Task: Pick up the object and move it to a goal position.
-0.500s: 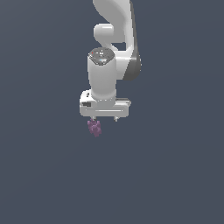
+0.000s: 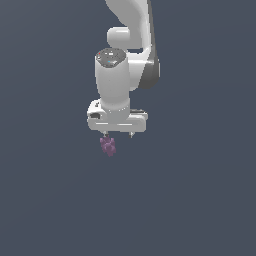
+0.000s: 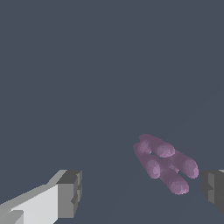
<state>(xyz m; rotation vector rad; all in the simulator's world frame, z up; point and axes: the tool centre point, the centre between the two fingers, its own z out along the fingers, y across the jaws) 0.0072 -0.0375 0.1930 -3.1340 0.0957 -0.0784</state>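
The object (image 2: 108, 146) is a small lumpy purple-magenta cluster lying on the dark grey floor. In the exterior view it sits just below my white gripper (image 2: 118, 135), under the finger on the exterior view's left. In the wrist view the cluster (image 3: 165, 163) lies between the two grey fingertips (image 3: 70, 192), much closer to one of them than the other. My gripper (image 3: 142, 192) is open wide and holds nothing. The fingertips hover just above the object without touching it.
A plain dark grey floor (image 2: 200, 200) fills both views. The white arm (image 2: 127, 30) rises behind the gripper toward the top of the exterior view. No other objects or goal marker show.
The arm's pose has shifted only slightly. The object lies where it was and the jaws stay open.
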